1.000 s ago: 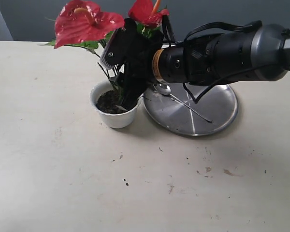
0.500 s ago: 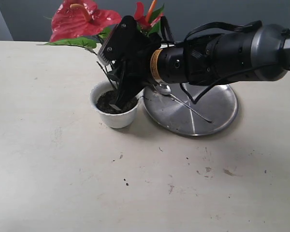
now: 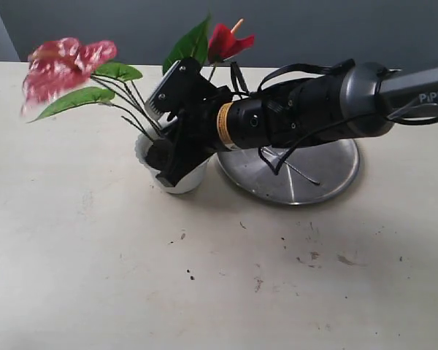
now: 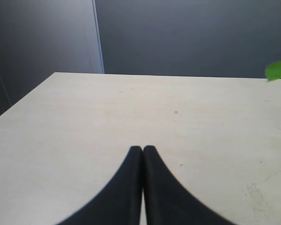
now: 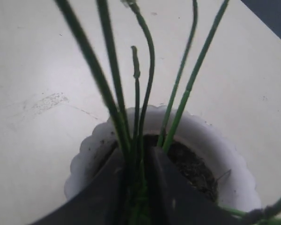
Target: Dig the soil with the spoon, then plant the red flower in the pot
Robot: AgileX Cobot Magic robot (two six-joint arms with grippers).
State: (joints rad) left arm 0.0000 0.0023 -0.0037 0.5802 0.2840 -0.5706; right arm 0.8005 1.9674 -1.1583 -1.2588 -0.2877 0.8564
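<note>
My right gripper reaches across from the right, down into the white scalloped pot, and is shut on the red flower's stems at their base. The red flower leans far left, one bloom blurred, the other bloom above the arm. In the right wrist view the gripper stands over the soil inside the pot. The spoon lies on the steel plate, mostly hidden by the arm. My left gripper is shut and empty, hovering over bare table.
The round steel plate lies right of the pot, under the right arm. Soil crumbs are scattered on the table in front. A green leaf tip shows at the edge of the left wrist view.
The right gripper has sunk lower into the pot with the stems. The flower has swung over to the left, its big bloom moving from above the pot to the far left.
</note>
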